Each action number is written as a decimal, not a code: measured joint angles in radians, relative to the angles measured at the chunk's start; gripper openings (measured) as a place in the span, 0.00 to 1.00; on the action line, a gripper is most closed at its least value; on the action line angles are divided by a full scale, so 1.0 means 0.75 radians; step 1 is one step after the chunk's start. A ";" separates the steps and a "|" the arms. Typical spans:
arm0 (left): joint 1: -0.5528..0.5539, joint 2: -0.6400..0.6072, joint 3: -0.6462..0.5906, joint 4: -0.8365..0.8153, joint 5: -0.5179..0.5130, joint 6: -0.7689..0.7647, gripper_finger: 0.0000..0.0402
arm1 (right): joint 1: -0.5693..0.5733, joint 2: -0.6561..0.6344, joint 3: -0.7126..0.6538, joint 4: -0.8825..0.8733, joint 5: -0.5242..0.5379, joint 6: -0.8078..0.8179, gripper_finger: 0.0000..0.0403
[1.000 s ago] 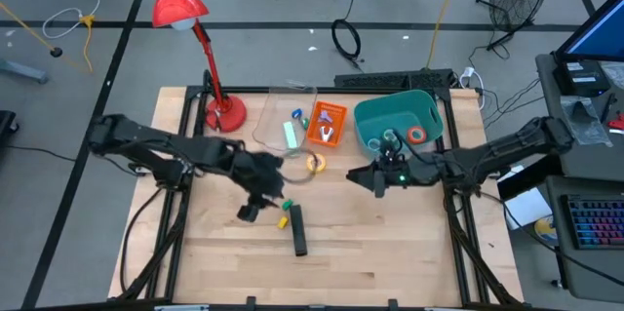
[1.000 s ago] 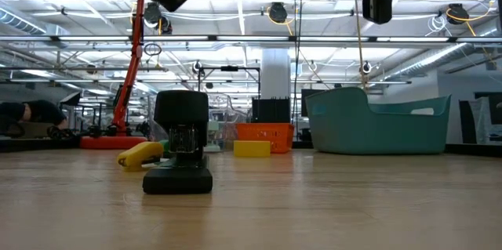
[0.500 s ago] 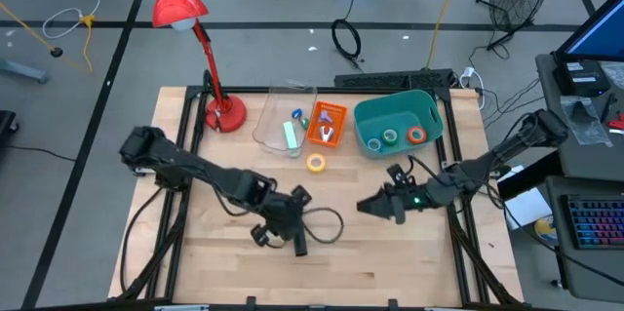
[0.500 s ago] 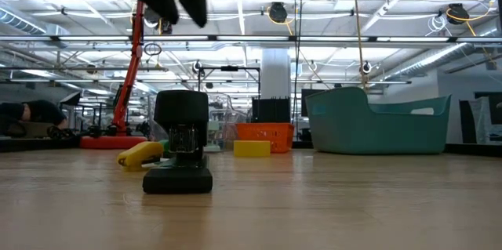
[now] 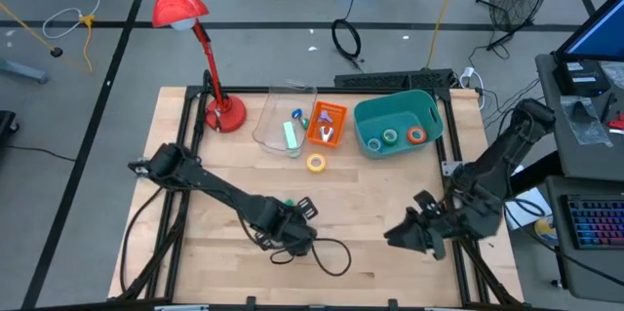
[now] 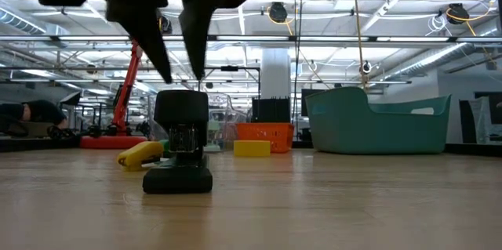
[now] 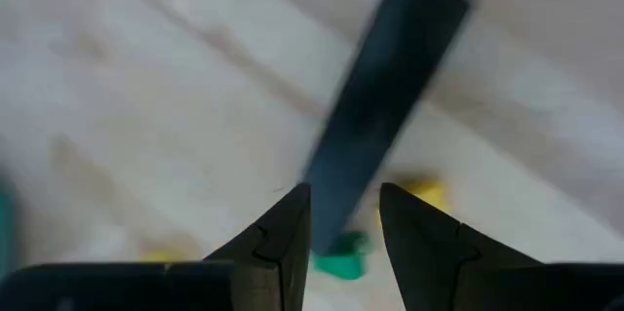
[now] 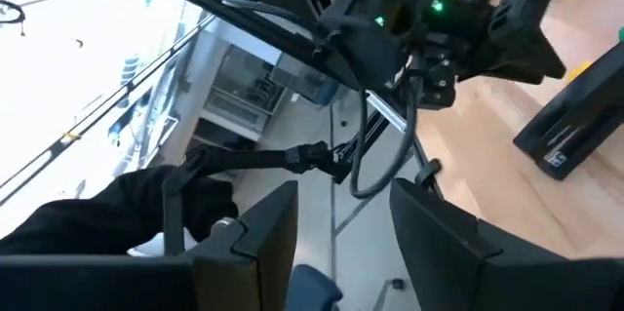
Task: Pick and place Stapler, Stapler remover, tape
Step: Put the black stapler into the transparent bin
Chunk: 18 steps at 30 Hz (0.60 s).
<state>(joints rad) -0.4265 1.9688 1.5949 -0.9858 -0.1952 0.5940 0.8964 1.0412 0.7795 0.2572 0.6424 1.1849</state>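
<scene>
The black stapler [image 6: 180,144] lies flat on the wooden table near its near edge, with a small yellow object [image 6: 140,154] beside it. My left gripper [image 6: 180,79] hangs open just above the stapler, fingers pointing down; in its wrist view the stapler [image 7: 375,106] runs between the two fingers [image 7: 288,218]. In the high view the left gripper [image 5: 292,237] covers the stapler. A yellow tape roll [image 5: 316,163] lies on the table. Blue, green and orange rolls [image 5: 390,136] sit in the teal bin [image 5: 429,106]. My right gripper [image 5: 397,238] is open and waits by the near right edge.
A red desk lamp [image 5: 222,111] stands at the far left. A clear container [image 5: 278,121] and an orange box [image 5: 328,124] sit at the far edge beside the bin. A small green piece [image 5: 289,202] lies near the left gripper. Bare wood spans the near middle.
My left gripper has moved from beside the yellow tape roll toward the near edge and come down over the stapler, staying open. My right gripper has drawn back from the bin toward the table's near right corner. The stapler has kept its place.
</scene>
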 joint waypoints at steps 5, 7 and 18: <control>0.002 0.002 0.000 -0.036 -0.070 -0.041 0.39 | 0.114 0.001 0.001 -0.029 0.217 -0.026 0.39; 0.004 0.003 0.000 -0.071 -0.059 -0.063 0.42 | 0.144 0.001 0.001 -0.030 0.271 -0.034 0.39; -0.014 -0.010 0.000 0.006 -0.190 -0.217 0.37 | 0.195 0.001 0.001 -0.030 0.380 -0.120 0.39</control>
<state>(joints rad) -0.4370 1.9614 1.5951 -0.9811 -0.3377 0.4315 1.0428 1.0416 0.7799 0.2348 0.9275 1.0950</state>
